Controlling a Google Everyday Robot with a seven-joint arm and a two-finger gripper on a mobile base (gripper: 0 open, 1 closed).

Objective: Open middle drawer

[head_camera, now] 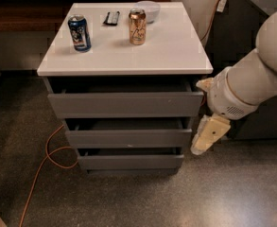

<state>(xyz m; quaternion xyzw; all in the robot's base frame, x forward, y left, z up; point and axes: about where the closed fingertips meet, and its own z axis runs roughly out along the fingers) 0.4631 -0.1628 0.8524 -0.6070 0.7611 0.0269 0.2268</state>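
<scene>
The middle drawer (128,137) is the grey flat-fronted drawer between the taller top drawer (125,105) and the narrow bottom drawer (131,161) of a white-topped cabinet. Its front stands slightly out, with a dark gap above it. My gripper (200,144) hangs from the white arm at the right, just beside the right end of the middle drawer front, pointing down and left.
On the cabinet top (176,46) stand a blue can (79,32), a gold can (137,26), a white bowl (147,9) and a small dark object (111,18). An orange cable (43,164) loops on the floor at left. A dark unit (251,56) stands at right.
</scene>
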